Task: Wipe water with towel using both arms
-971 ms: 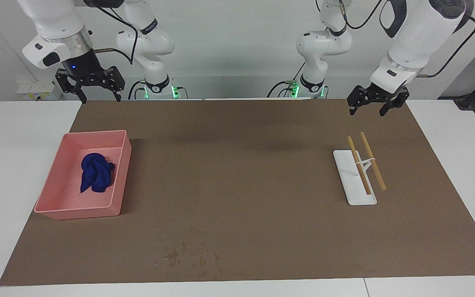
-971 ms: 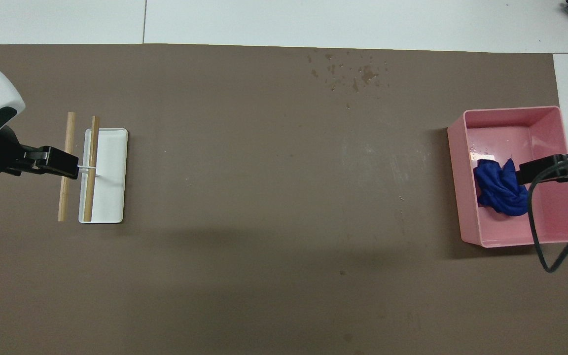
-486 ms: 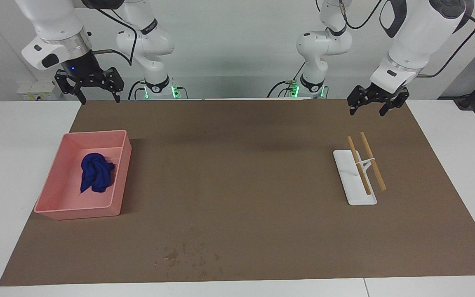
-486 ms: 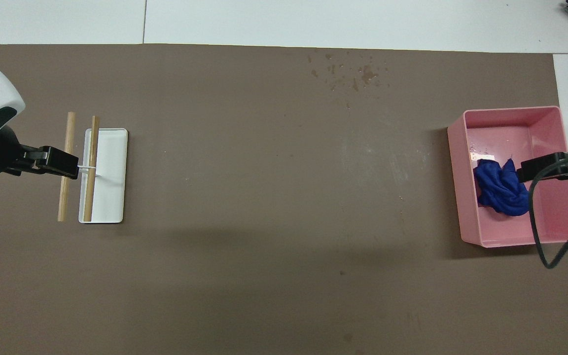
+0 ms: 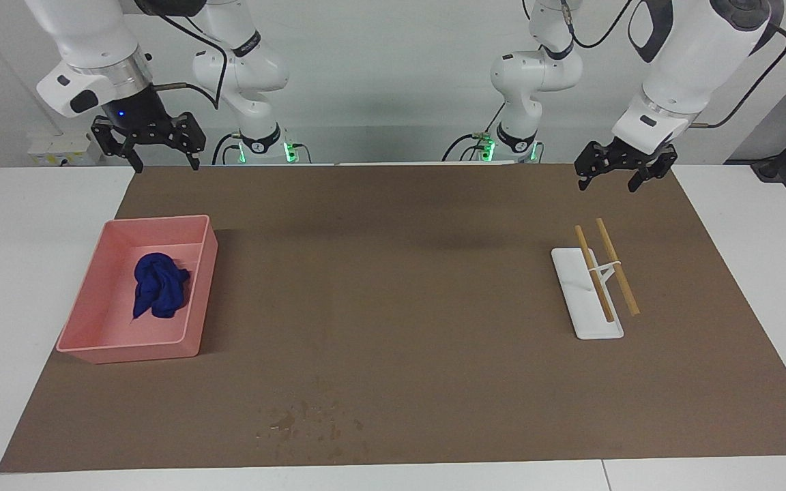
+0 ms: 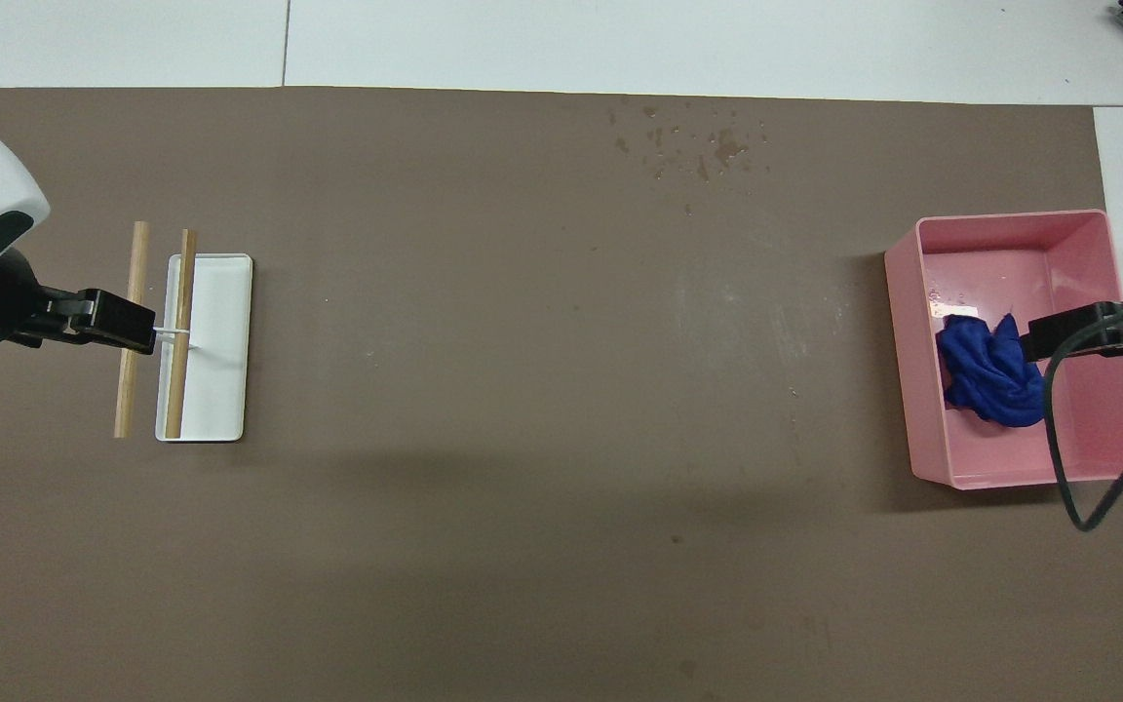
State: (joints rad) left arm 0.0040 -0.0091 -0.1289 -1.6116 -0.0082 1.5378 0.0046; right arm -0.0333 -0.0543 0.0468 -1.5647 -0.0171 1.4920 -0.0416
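Observation:
The towel (image 5: 159, 293) is a crumpled royal-blue cloth lying in a pink bin (image 5: 192, 341) toward the right arm's end of the table; it also shows in the overhead view (image 6: 988, 382). The water (image 5: 311, 426) is a scatter of dark specks on the brown mat, farther from the robots than the bin, and shows from above too (image 6: 693, 146). My right gripper (image 5: 166, 164) is open and empty, high in the air; from above it (image 6: 1039, 341) covers the towel's edge. My left gripper (image 5: 606, 185) is open and empty, up in the air and waiting.
A white tray (image 5: 580, 303) with two wooden sticks (image 5: 617, 266) across it stands toward the left arm's end; from above my left gripper (image 6: 133, 331) covers the sticks (image 6: 130, 390). A brown mat (image 5: 393, 286) covers most of the white table.
My right gripper has stayed still above the bin's end of the table. The left arm, towel and water have not moved.

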